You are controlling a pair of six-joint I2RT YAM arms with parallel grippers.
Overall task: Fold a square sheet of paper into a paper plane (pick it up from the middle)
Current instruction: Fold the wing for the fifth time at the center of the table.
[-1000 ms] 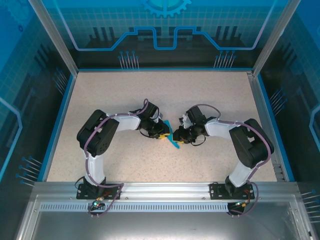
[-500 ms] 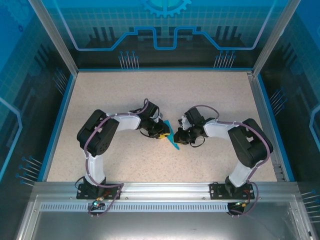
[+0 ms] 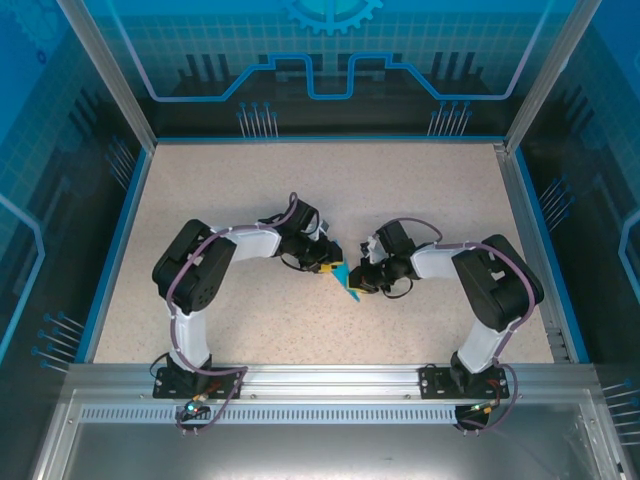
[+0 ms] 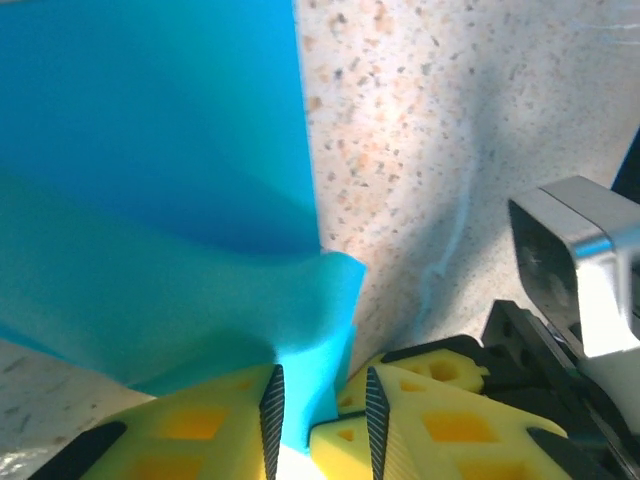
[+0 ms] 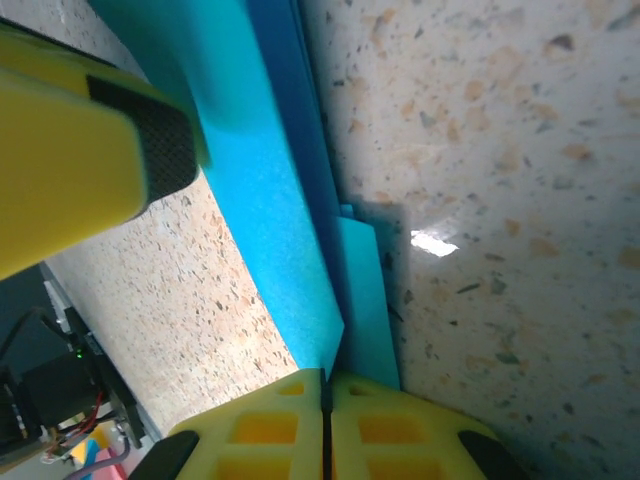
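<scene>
The square sheet of paper [image 3: 347, 283] is folded into a slim teal-blue pointed shape and sits mid-table between the two grippers. My right gripper [image 3: 362, 281] comes in from the right. In the right wrist view its jaws [image 5: 325, 378] are pressed together on the edge of the folded paper [image 5: 280, 250]. My left gripper [image 3: 328, 268] comes in from the left. Its jaws [image 4: 320, 385] stand a little apart, with a flap of the paper [image 4: 310, 380] loose in the gap. One of the left gripper's fingers [image 5: 90, 160] rests against the paper's upper part.
The speckled tabletop [image 3: 300, 190] is bare all round the grippers. A blue rim [image 3: 120, 250] and glass walls enclose it. The right wrist's silver housing [image 4: 575, 265] sits close beside the left jaws.
My right gripper has shut on the paper's edge. Both grippers and the paper have shifted slightly. The left jaws have eased apart a little.
</scene>
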